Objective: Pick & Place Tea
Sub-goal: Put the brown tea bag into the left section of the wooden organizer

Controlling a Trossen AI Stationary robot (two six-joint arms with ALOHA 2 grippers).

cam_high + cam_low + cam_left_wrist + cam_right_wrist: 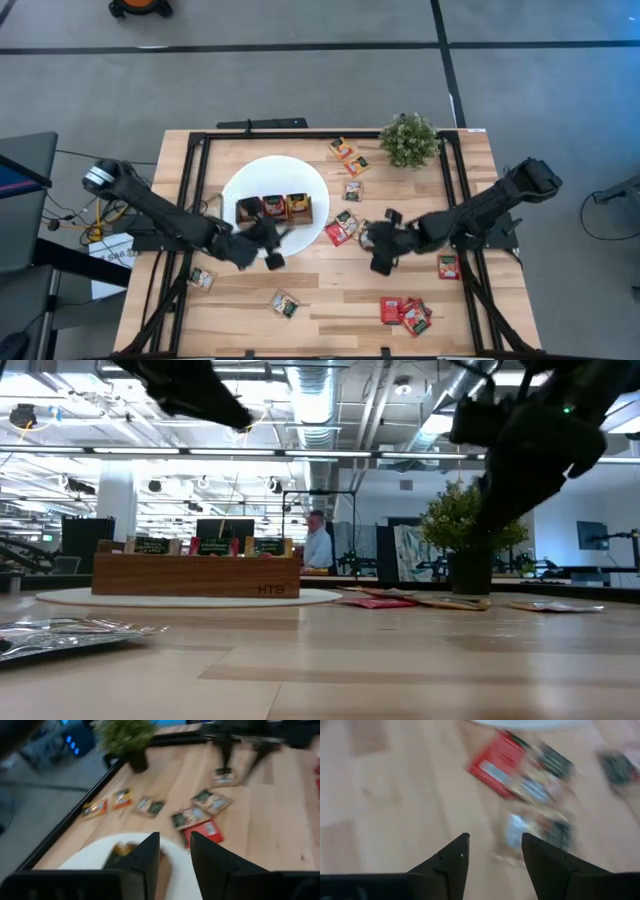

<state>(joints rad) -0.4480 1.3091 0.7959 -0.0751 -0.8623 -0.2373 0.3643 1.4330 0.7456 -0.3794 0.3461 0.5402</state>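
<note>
Left gripper [268, 240] hovers at the white disc's [240, 180] near rim beside the wooden tray [275, 210], fingers slightly parted, empty. Right gripper [374, 243], parted, empty, hangs just beside the red sachet [337, 234]; other sachets lie scattered.

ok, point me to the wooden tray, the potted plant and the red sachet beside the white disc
wooden tray [273, 209], high view, middle compartment.
potted plant [408, 139], high view, centre of the foliage.
red sachet [336, 233], high view, middle of its face.

Open wood at the near middle, clutter elsewhere

Bare table [330, 285] lies between scattered sachets [405, 311]; the plant [408, 139] blocks the far corner, while the tray [274, 210] on its white disc [240, 185] fills the centre-left.
</note>
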